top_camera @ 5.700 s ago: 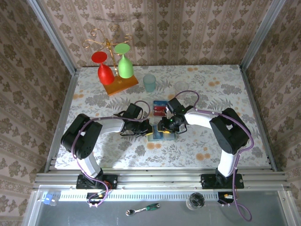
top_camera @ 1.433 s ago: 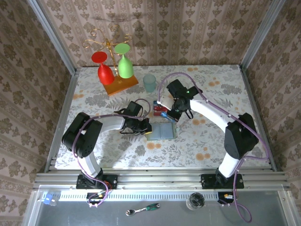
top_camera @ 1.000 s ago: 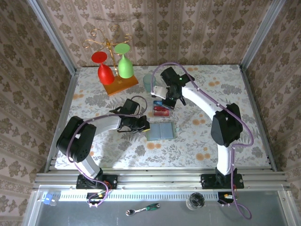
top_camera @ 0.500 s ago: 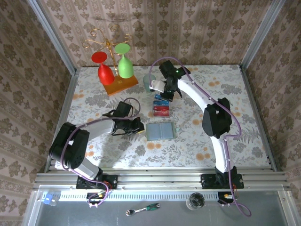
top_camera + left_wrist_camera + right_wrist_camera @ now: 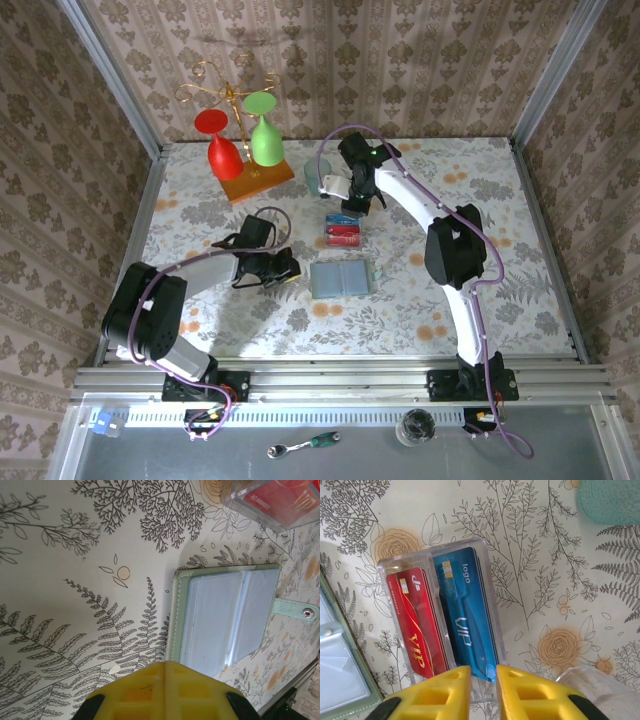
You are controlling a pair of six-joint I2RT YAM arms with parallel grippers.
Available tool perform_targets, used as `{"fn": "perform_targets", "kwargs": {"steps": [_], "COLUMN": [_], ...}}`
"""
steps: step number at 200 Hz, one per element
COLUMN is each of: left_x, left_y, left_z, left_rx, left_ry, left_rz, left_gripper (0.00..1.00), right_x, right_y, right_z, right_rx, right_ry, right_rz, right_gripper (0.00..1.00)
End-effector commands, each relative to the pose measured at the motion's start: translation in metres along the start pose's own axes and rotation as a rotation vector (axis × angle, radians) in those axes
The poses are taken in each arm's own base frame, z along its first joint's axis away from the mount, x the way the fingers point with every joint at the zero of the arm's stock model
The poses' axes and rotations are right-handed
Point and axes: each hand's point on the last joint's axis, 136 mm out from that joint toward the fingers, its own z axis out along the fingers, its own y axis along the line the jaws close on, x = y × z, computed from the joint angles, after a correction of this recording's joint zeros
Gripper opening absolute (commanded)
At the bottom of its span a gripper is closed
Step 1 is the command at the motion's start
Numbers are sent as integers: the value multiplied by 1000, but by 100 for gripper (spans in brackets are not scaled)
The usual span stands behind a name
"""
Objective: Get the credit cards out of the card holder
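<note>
The credit cards (image 5: 462,615) stood in a clear tray (image 5: 432,554) with two compartments: the blue card (image 5: 470,635) in one and the red card (image 5: 415,630) in the one beside it, on the side toward the card holder (image 5: 341,278). The holder lay opened flat on the flowered table (image 5: 520,200), near the tray on the arms' side and apart from it, with its clear sleeves facing up and its snap strap (image 5: 295,611) sticking out from one edge. The right gripper (image 5: 483,680) hovered over the tray's edge, its yellow fingers parted by a narrow gap with nothing between them. The left gripper (image 5: 165,690) hung just beside the holder's left edge, apart from it, its jaws pressed together and empty. A teal cup (image 5: 615,497) stood beyond the tray. Farther off, in the far left corner, a red glass (image 5: 222,150) and a green glass (image 5: 265,140) hung upside down on a wire rack (image 5: 258,180).
</note>
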Motion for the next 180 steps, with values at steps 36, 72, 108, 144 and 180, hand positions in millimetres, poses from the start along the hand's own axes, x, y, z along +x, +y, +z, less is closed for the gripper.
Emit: {"fn": "perform_targets", "kwargs": {"steps": [36, 72, 108, 144, 180], "left_x": [-15, -36, -59, -77, -91], "left_y": [11, 24, 48, 77, 100], "left_z": [-14, -35, -60, -87, -116], "left_rx": [-11, -69, -153, -231, -332], "left_ry": [-51, -121, -213, -303, -394], "left_rz": [19, 48, 59, 30, 31], "left_gripper": [4, 9, 15, 36, 62], "right_x": [6, 15, 42, 73, 107], "right_y": [-11, -14, -8, -3, 10], "right_z": [-44, -66, -78, -85, -79], "right_rx": [94, 180, 276, 385, 464], "right_ry": [-36, -105, -147, -183, -199], "right_rz": [49, 150, 272, 404, 530], "right_gripper": [28, 39, 51, 59, 90]}}
